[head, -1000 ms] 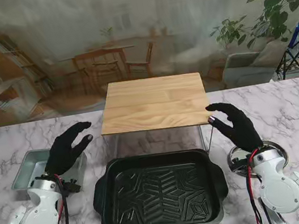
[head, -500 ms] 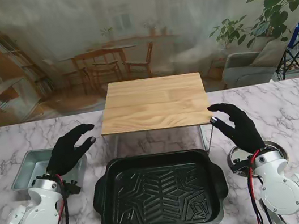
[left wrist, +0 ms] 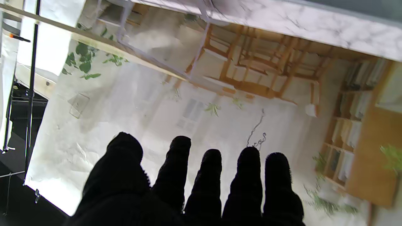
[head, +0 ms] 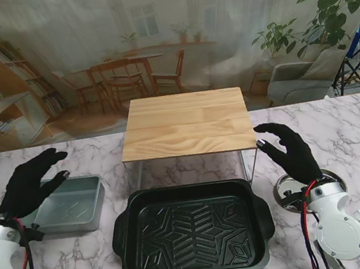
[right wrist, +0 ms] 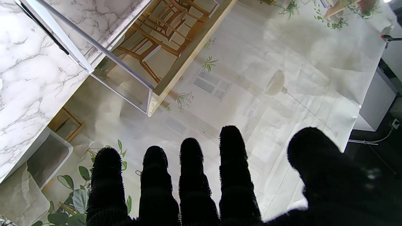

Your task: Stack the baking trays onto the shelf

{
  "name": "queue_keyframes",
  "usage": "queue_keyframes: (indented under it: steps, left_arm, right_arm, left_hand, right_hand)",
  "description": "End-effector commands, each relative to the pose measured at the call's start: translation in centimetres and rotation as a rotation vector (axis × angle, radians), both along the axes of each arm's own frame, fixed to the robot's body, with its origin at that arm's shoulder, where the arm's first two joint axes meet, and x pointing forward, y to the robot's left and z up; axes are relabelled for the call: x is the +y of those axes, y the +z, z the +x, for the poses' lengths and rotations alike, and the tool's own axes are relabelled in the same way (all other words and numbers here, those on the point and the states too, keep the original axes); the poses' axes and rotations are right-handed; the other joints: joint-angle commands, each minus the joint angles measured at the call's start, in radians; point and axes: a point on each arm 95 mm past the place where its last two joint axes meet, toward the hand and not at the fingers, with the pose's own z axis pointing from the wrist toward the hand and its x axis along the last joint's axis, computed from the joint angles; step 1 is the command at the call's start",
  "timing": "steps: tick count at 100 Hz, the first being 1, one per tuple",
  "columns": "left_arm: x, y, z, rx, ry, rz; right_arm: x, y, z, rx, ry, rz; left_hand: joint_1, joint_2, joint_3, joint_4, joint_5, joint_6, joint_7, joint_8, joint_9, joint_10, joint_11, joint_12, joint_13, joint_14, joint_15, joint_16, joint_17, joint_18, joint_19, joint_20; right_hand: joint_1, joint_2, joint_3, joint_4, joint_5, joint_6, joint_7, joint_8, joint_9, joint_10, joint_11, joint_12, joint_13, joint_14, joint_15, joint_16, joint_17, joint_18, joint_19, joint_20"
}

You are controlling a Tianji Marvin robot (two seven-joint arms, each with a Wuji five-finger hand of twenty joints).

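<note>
A: Two trays are waiting for you on the marble table (head: 183, 151), and neither is on the shelf (head: 187, 123) yet. The black tray (head: 194, 230) is lying near you at centre, just in front of the shelf. The grey tray (head: 69, 205) is sitting to its left, clear of it.

B: And the hands?

A: Both are holding nothing. Your left hand (head: 28, 183) is hovering spread over the far left corner of the grey tray. Your right hand (head: 290, 150) is standing fingers apart, just right of the shelf's near right corner, thumb tip close to the board edge.

B: So which tray am I going for?

A: Probably the grey one, using your left hand. You are wanting a grip on its rim, lifting level so it is not tipping.

B: Room to move?

A: Open table is lying on both sides. Watch the shelf's thin wire legs (right wrist: 94, 50) and the wooden front edge: the tray is needing to rise clear above that edge before travelling away from you. A round metal dish (head: 287, 190) is sitting beside your right wrist, so you are risking a knock there while swinging inward. The grey tray's rim is well below your left fingers (left wrist: 179, 163).
</note>
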Motion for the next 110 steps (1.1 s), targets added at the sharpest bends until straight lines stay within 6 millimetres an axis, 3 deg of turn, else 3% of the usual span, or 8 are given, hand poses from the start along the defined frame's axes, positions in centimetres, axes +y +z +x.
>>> queue_keyframes:
  steps: [1,20,29,44,70,90,99,110]
  left_arm:
    - [1.1,-0.5,-0.4,0.007,0.023,0.019]
    - [1.8,-1.5,-0.8,0.042,0.041,0.053]
    - [1.8,-2.2,-0.7,0.083,0.042,0.093]
    - [2.1,-3.1,-0.9,0.152,0.05,0.178]
    - [2.3,-4.9,-0.9,0.198,0.079,0.196]
    - [2.2,-6.0,-0.7,0.23,0.091,0.233]
    - [2.2,-6.6,-0.7,0.252,0.094,0.272]
    - [2.5,-6.9,-0.7,0.274,0.1,0.337]
  right_arm:
    - [0.1,-0.1,-0.2,0.002,-0.002,0.006]
    - [0.2,-0.2,0.1,0.011,0.002,0.004]
    - [0.2,-0.2,0.0,0.012,0.002,0.001]
    - [0.0,-0.2,-0.1,0.007,-0.004,0.006]
    - [0.1,-0.1,-0.2,0.002,-0.01,0.008]
    - [0.1,0.0,-0.2,0.003,-0.012,0.01]
    - [0.1,0.0,-0.3,0.003,-0.013,0.011]
    - [0.1,0.0,-0.3,0.001,-0.017,0.014]
  left_hand:
    - [-0.005,0.014,-0.026,-0.024,-0.041,0.004,-0.018,-0.007,-0.025,0.001,-0.022,-0.013,-0.027,-0.01,-0.025,-0.012,-0.006,0.0,-0.024,-0.014]
    - [-0.016,0.003,-0.031,-0.025,-0.059,0.0,-0.028,-0.01,-0.043,-0.001,-0.036,-0.016,-0.033,-0.009,-0.03,-0.014,-0.004,-0.015,-0.02,-0.013]
    - [-0.052,-0.027,-0.031,-0.024,-0.105,0.016,-0.053,-0.019,-0.16,0.003,-0.098,-0.06,-0.059,-0.014,-0.038,-0.021,-0.003,-0.048,-0.03,-0.023]
    - [-0.118,-0.106,-0.024,-0.02,-0.169,0.026,-0.102,-0.053,-0.236,0.018,-0.135,-0.145,-0.096,0.004,-0.06,-0.064,-0.004,-0.067,-0.056,-0.059]
    - [-0.132,-0.127,-0.021,-0.02,-0.195,0.025,-0.119,-0.073,-0.229,0.016,-0.13,-0.163,-0.113,0.003,-0.053,-0.081,-0.004,-0.075,-0.063,-0.074]
    - [-0.121,-0.168,-0.021,-0.018,-0.186,0.017,-0.11,-0.075,-0.215,0.01,-0.123,-0.147,-0.123,-0.022,-0.051,-0.085,-0.015,-0.1,-0.058,-0.074]
    - [-0.134,-0.228,-0.017,-0.012,-0.185,0.022,-0.103,-0.076,-0.179,0.009,-0.107,-0.128,-0.092,-0.07,-0.042,-0.081,-0.008,-0.146,-0.059,-0.083]
    - [-0.165,-0.336,-0.022,-0.016,-0.182,0.077,-0.087,-0.066,-0.133,0.006,-0.081,-0.1,-0.058,-0.089,-0.032,-0.072,0.011,-0.181,-0.028,-0.08]
  right_hand:
    - [-0.027,0.005,-0.011,-0.003,-0.006,-0.02,0.003,0.009,0.017,-0.009,0.022,0.01,0.019,-0.032,-0.004,0.02,0.003,-0.037,-0.017,0.018]
    - [-0.027,0.005,-0.012,-0.003,-0.006,-0.02,0.002,0.01,0.016,-0.009,0.022,0.01,0.017,-0.034,-0.004,0.02,0.003,-0.037,-0.017,0.019]
    - [-0.027,0.005,-0.012,-0.003,-0.007,-0.02,0.002,0.01,0.017,-0.008,0.022,0.01,0.018,-0.032,-0.003,0.02,0.003,-0.037,-0.017,0.019]
    - [-0.026,0.004,-0.012,-0.003,-0.007,-0.02,0.002,0.011,0.017,-0.006,0.021,0.009,0.017,-0.032,-0.003,0.02,0.003,-0.037,-0.017,0.019]
    - [-0.027,0.004,-0.011,-0.003,-0.008,-0.02,0.002,0.011,0.016,-0.007,0.022,0.01,0.017,-0.032,-0.003,0.02,0.003,-0.038,-0.017,0.02]
    - [-0.028,0.005,-0.011,-0.003,-0.008,-0.02,0.002,0.012,0.017,-0.007,0.024,0.011,0.017,-0.032,-0.002,0.02,0.003,-0.038,-0.017,0.02]
    - [-0.028,0.004,-0.011,-0.003,-0.009,-0.02,0.002,0.012,0.017,-0.006,0.025,0.011,0.016,-0.031,-0.002,0.02,0.004,-0.038,-0.016,0.021]
    - [-0.027,0.004,-0.011,-0.003,-0.008,-0.019,0.003,0.013,0.018,-0.005,0.027,0.012,0.017,-0.032,-0.002,0.02,0.003,-0.038,-0.016,0.021]
